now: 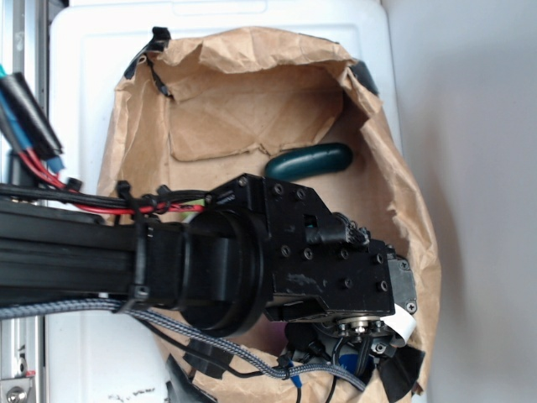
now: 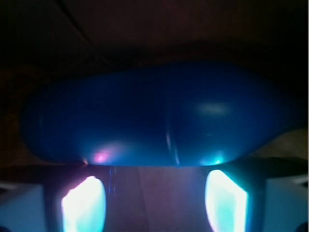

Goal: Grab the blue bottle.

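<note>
I have the hand (image 1: pixel 357 357) low at the bottom right of the exterior frame, inside the brown paper bag (image 1: pixel 252 109). On the wrist camera the blue bottle (image 2: pixel 159 113) fills mid-frame on its side, just beyond the two fingertips (image 2: pixel 82 205), which stand wide apart and empty. I judge this the final approach: advance slightly, then close. One bottle, one dark green cucumber-like toy (image 1: pixel 309 159) upper centre

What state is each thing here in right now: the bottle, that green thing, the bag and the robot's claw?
Blue bottle: lying on its side, close in front of the gripper, not clearly held.
Green oblong object: lying flat inside the bag, apart from the arm.
Paper bag: open, crumpled.
Gripper: reaching down into the bag; open.
</note>
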Available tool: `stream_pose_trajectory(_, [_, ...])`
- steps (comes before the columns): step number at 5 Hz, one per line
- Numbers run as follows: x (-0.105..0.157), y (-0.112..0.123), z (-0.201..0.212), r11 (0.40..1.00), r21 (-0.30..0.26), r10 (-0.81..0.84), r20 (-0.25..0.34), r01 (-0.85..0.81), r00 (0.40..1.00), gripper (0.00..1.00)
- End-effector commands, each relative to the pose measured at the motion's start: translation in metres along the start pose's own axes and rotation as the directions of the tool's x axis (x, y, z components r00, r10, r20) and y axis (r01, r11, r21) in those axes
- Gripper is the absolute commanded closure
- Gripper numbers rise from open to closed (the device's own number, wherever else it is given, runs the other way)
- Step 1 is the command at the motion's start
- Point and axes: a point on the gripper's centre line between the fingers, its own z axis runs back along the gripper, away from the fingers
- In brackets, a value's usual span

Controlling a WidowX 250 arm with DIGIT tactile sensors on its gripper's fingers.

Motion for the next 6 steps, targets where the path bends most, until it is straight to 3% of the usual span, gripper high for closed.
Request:
stream_pose_trajectory(1, [-0.003,-0.004,0.043,0.999,-0.019,-0.025,0.084,0.027,0.996,0.0])
stream_pose_trajectory(4, [-0.048,0.024,0.119,0.984,-0.15,0.114,0.094,-0.099,0.989,0.0])
stream_pose_trajectory(5, [-0.06,0.022,0.112,0.926,-0.168,0.36,0.131,-0.338,0.924,0.0])
stream_pose_trajectory(6, [-0.063,0.012,0.098,0.846,-0.136,0.532,0.144,-0.516,0.835,0.0])
